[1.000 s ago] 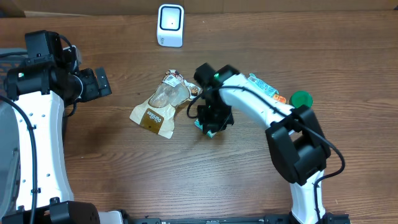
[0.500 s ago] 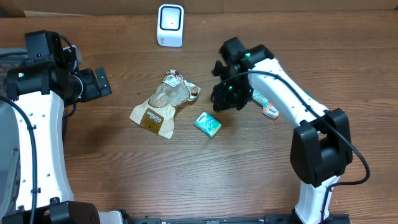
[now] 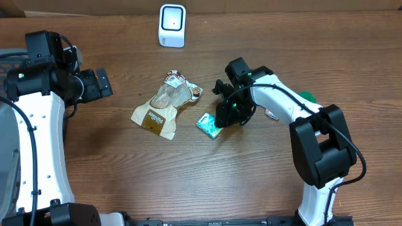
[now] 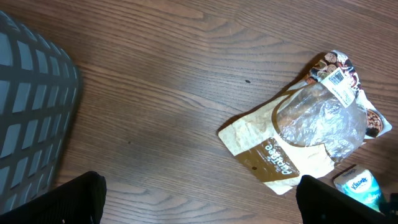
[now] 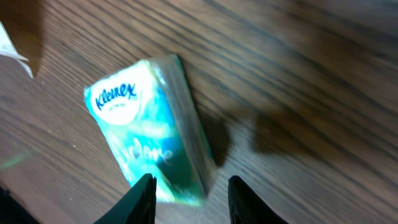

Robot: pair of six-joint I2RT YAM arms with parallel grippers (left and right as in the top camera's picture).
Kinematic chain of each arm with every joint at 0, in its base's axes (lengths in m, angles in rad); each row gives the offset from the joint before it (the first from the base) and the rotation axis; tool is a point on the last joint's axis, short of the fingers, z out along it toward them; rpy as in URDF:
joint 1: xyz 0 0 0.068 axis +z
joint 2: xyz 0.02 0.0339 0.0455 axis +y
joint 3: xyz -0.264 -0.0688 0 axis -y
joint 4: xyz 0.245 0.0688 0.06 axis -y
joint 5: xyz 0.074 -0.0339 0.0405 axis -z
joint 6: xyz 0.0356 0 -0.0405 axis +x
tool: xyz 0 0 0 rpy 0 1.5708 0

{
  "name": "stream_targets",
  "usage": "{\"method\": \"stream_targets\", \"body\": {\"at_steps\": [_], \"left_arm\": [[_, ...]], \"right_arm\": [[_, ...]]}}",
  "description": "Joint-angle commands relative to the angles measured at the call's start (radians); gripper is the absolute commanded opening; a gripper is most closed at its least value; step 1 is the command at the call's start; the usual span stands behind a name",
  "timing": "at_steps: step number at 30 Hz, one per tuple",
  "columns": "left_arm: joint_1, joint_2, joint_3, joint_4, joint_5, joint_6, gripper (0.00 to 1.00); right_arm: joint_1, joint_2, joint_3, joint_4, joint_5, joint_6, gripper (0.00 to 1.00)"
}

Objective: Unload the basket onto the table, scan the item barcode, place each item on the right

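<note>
A teal Kleenex tissue pack (image 3: pixel 210 125) lies flat on the wooden table, right of centre. My right gripper (image 3: pixel 227 113) hovers just over its right end. In the right wrist view the pack (image 5: pixel 149 127) lies ahead, its near end between the fingertips of the right gripper (image 5: pixel 193 202), which is open and not touching it. The white barcode scanner (image 3: pixel 172 25) stands at the back centre. My left gripper (image 3: pixel 100 83) is wide open over bare wood at the far left; in its own view, the left gripper (image 4: pixel 202 211) has nothing between its fingers.
A tan and clear snack bag (image 3: pixel 162 107) lies left of the tissue pack; the left wrist view shows the bag (image 4: pixel 311 130) too. A green lid (image 3: pixel 306 97) and a small packet (image 3: pixel 271 114) lie behind the right arm. A grey basket (image 4: pixel 31 124) stands at the left edge.
The right gripper let go of the tissue pack, lifted away toward the back right, then came back down over it with jaws open. The pack stayed on the table. The left arm has not moved.
</note>
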Motion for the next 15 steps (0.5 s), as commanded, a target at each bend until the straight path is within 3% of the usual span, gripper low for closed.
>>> {"method": "stream_targets", "body": {"at_steps": [1,10,14,15], "left_arm": [[-0.007,-0.006,0.006,0.001,0.003,0.012,1.00],[-0.007,-0.006,0.006,0.001,0.003,0.012,1.00],[-0.006,-0.006,0.006,0.001,0.003,0.012,1.00],[-0.006,-0.006,0.006,0.001,0.003,0.012,1.00]], "right_arm": [[0.004,-0.022,-0.028,0.026,-0.057,-0.008,0.33],[0.005,0.028,-0.076,0.078,-0.057,0.022,0.23],[0.005,0.028,-0.074,0.077,-0.058,0.023,0.04],[0.005,0.028,-0.073,0.077,-0.062,0.023,0.04]]}}
